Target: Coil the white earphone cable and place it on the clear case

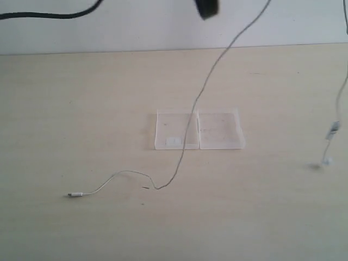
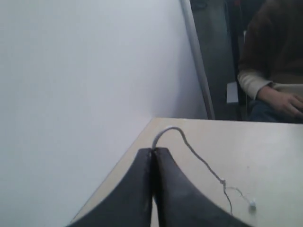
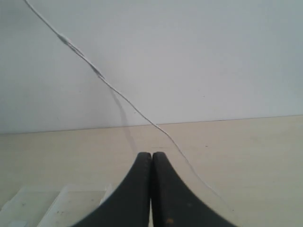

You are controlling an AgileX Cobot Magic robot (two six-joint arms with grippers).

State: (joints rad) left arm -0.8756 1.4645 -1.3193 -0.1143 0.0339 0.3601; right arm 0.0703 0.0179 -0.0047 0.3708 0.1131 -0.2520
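Observation:
The clear case (image 1: pixel 217 130) lies open and flat mid-table, with a small white rectangle (image 1: pixel 173 141) in its left half. The white earphone cable (image 1: pixel 209 76) drops from the top edge, crosses the case's left half, bends on the table and ends in a plug (image 1: pixel 74 194). A second strand with an inline piece (image 1: pixel 333 129) and an earbud (image 1: pixel 326 161) hangs at the far right. My left gripper (image 2: pixel 153 150) is shut on the cable (image 2: pixel 199 158), which runs out from its tips to an earbud (image 2: pixel 251 204). My right gripper (image 3: pixel 151 154) is shut with nothing seen in it; the cable (image 3: pixel 124 98) passes beyond its tips.
A dark arm part (image 1: pixel 206 8) and a thick black cable (image 1: pixel 49 15) hang at the top of the exterior view. The wall stands behind the table's far edge. The case's corner (image 3: pixel 28 205) shows beside the right fingers. A seated person (image 2: pixel 274 71) is past the table's end.

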